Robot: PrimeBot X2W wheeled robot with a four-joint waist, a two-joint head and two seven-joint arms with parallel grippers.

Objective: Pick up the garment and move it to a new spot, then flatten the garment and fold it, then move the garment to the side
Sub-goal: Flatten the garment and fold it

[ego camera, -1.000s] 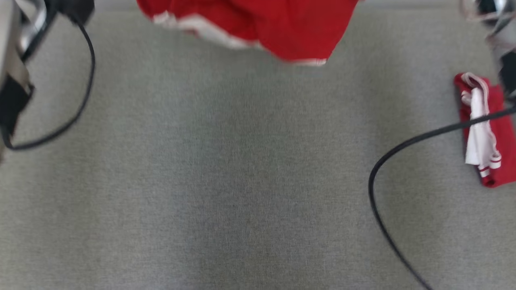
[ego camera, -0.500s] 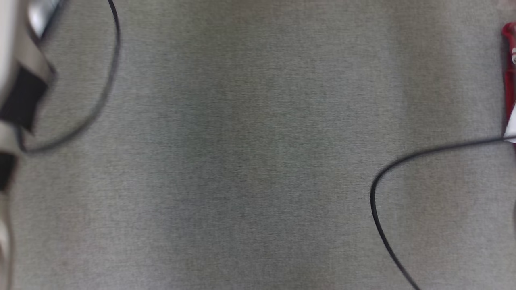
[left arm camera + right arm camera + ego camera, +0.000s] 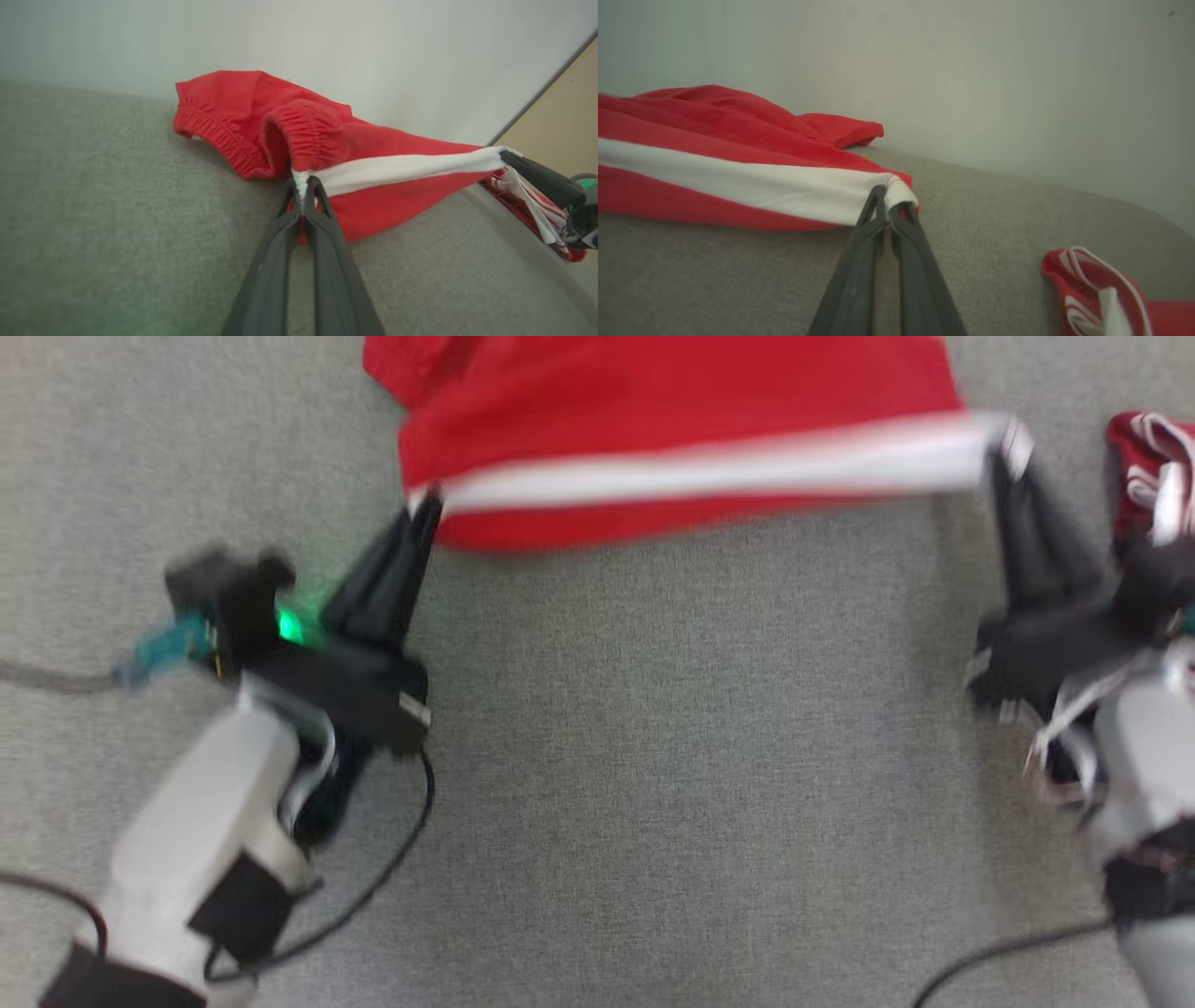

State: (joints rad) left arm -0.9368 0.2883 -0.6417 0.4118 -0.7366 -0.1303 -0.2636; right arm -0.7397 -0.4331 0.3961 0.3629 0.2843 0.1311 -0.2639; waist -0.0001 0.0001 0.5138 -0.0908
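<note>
Across the far part of the grey worktop (image 3: 597, 756) the red shorts (image 3: 653, 411) are stretched out sideways, pinned at each end of their white side stripe (image 3: 709, 471). The left tool (image 3: 425, 509) is clamped tight on the stripe's end by the elastic waistband (image 3: 219, 135). The right tool (image 3: 1004, 439) is closed just as firmly on the stripe's other end, at the leg hem. The wrist views confirm both pinches: cloth bulges out between each pair of closed fingertips.

A second ago the head view caught the shorts as a loose, sagging bunch at its top edge, with no fingers in sight, and half a second ago it showed bare worktop. That whole picture has shifted, so the head has swung, and where the shorts sit now cannot be compared with then. The change in shape is real: a slack bunch then, a taut band between the two tools now, its far side resting on the worktop.

I judge the relocation to be ending and the flattening to be starting. A second red-and-white garment (image 3: 1153, 476), already folded, lies just beside the right tool, near enough to be snagged when the shorts are spread.
</note>
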